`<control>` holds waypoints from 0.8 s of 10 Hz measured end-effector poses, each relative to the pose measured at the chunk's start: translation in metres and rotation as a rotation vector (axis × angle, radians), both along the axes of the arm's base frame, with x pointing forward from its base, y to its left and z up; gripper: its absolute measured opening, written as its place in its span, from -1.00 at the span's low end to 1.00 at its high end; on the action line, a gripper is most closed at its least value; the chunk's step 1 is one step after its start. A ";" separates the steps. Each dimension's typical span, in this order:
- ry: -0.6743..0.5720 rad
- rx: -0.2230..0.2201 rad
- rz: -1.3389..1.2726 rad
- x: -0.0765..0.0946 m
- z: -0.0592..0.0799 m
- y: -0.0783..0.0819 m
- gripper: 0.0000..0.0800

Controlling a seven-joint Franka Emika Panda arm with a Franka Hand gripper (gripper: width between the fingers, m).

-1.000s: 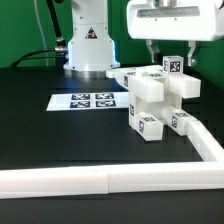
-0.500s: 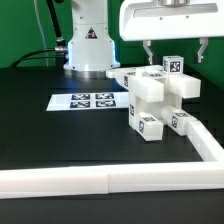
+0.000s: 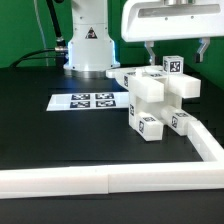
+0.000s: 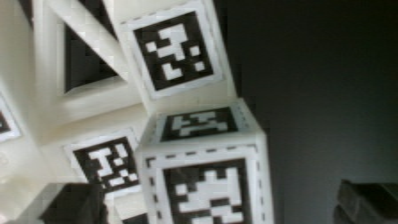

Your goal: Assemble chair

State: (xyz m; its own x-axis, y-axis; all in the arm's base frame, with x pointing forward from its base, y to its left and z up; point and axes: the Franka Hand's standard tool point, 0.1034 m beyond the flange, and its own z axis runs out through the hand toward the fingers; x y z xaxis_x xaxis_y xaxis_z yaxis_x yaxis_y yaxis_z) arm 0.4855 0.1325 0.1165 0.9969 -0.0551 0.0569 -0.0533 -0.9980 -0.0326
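Lying behind the border rail (image 3: pixel 100 180), the partly built chair (image 3: pixel 150 100) stands at the exterior view's right; above hangs the gripper (image 3: pixel 178 55), fingers spread, empty. Advice: centre over the topmost tagged block (image 3: pixel 172 66) before descending.

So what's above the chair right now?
The open claw hangs over the chair, above its top tagged block. Nothing rests on it; the table beneath it is covered.
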 end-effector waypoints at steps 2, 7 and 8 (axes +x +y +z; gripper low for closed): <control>0.000 0.001 -0.004 0.000 0.000 0.000 0.31; 0.001 0.004 -0.034 0.000 0.000 0.000 -0.28; 0.002 0.005 -0.046 0.000 0.000 0.000 -0.28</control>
